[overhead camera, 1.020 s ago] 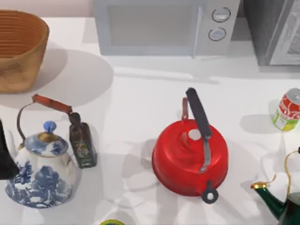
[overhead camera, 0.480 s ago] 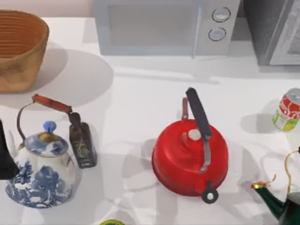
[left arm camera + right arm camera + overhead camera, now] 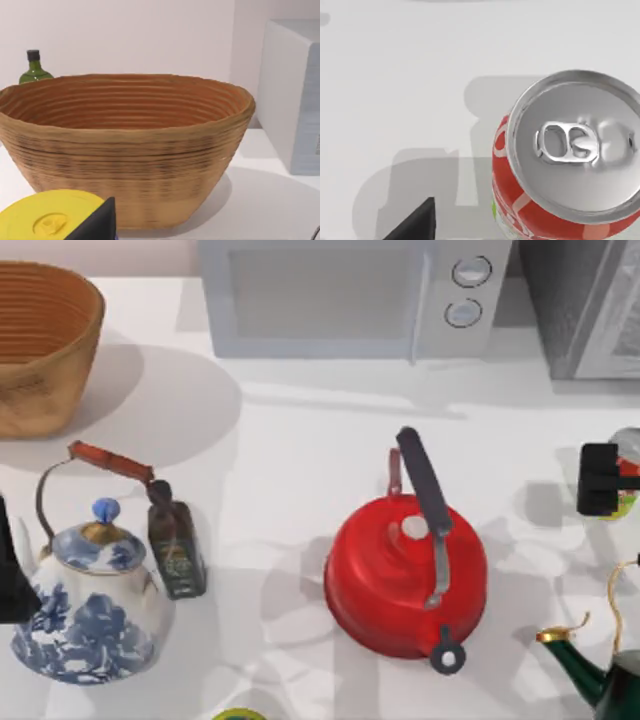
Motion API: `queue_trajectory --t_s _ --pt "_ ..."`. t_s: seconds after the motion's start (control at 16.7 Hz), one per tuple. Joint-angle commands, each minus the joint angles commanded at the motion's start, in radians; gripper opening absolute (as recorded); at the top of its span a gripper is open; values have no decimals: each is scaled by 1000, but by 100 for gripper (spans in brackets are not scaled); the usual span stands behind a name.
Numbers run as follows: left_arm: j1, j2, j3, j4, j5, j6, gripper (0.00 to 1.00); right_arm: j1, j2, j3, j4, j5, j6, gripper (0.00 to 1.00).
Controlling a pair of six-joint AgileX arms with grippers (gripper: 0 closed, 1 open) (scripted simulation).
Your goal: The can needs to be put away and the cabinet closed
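The can (image 3: 629, 468), red, white and lime green with a silver top, stands upright near the table's right edge. My right gripper (image 3: 600, 480) hangs over its left side and hides part of it. The right wrist view looks straight down on the can (image 3: 572, 150), which stands on the white table off to one side of the picture's centre. The grey cabinet (image 3: 585, 305) stands at the back right corner, behind the can. My left arm (image 3: 10, 575) stays parked at the left edge beside the teapot.
A red kettle (image 3: 405, 575) sits mid-table, left of the can. A green kettle (image 3: 600, 680) is at the front right, a microwave (image 3: 340, 295) at the back. A wicker basket (image 3: 40, 345), a blue-white teapot (image 3: 85, 610) and a dark brown bottle (image 3: 175, 545) fill the left side.
My right gripper has come into the top view from the right edge and now covers part of the can. The can and everything else stayed put.
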Motion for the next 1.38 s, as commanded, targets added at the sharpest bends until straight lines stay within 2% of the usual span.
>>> queue_trajectory --t_s 0.54,0.96,1.26,1.38 --pt "0 0 0 0 0 0 100 0 67 23 14 9 -13 100" --pt "0 0 0 0 0 0 100 -13 300 88 180 1 -22 100" --pt "0 0 0 0 0 0 100 -15 326 88 207 0 -24 100" --pt "0 0 0 0 0 0 100 -15 326 88 207 0 -24 85"
